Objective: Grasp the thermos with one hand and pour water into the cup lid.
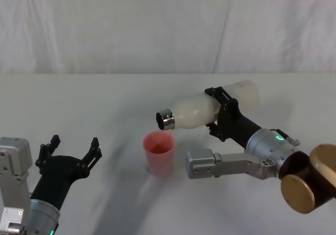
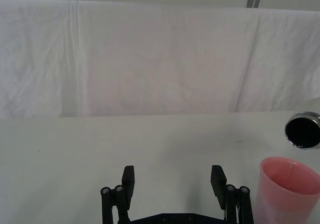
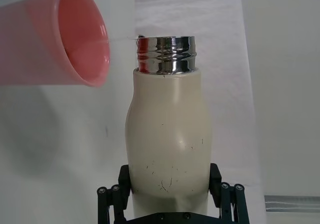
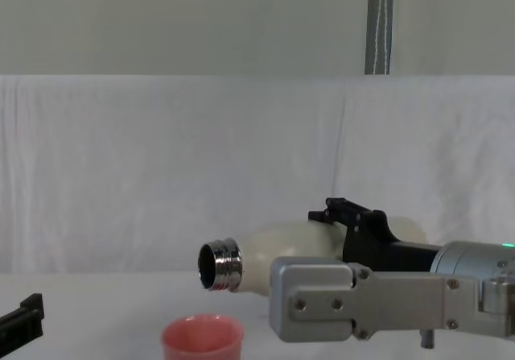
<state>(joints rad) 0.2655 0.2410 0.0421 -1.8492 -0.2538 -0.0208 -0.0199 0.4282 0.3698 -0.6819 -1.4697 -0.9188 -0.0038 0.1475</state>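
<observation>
The cream-white thermos (image 1: 210,109) lies nearly level in the air, its steel neck (image 1: 166,119) pointing left and slightly down over the cup lid. My right gripper (image 1: 221,114) is shut around its body. The pink cup lid (image 1: 159,152) stands upright on the white table, just below the neck. From the right wrist the thermos (image 3: 167,149) sits between the black fingers (image 3: 113,196), with the cup lid (image 3: 65,38) beside the neck. The chest view has the thermos (image 4: 278,267) above the cup lid (image 4: 202,337). My left gripper (image 1: 72,150) is open at the near left, apart from both.
A white cloth covers the table (image 1: 79,103) and hangs as a backdrop behind it. The right arm's grey link (image 1: 220,164) lies low across the table just right of the cup lid. Open table stretches to the left and behind.
</observation>
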